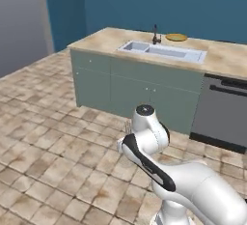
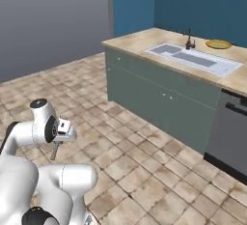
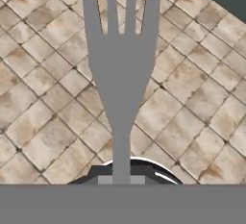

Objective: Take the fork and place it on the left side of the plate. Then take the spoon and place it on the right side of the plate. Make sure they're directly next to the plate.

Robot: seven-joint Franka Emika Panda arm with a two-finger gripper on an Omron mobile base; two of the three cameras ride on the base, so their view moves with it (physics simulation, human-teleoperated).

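The grey fork [image 3: 120, 69] stands large in the hand view, four tines pointing away over the tiled floor, its handle running down between the fingertips. My gripper [image 3: 121, 180] is shut on the fork's handle. In the right base view the gripper [image 2: 61, 131] is held low over the floor, well short of the counter, with the fork [image 2: 53, 150] hanging beneath it. The plate [image 1: 176, 37], orange-yellow rimmed, lies on the counter behind the sink, right of the faucet, also seen as the plate [image 2: 218, 44]. The spoon is out of view.
A tan-topped counter [image 1: 108, 38] with green cabinet fronts carries a steel sink [image 1: 164, 51] and a dark faucet [image 1: 156, 35]. A grey dishwasher [image 1: 224, 113] sits at its right end. Tiled floor [image 1: 43, 147] lies between me and the cabinets.
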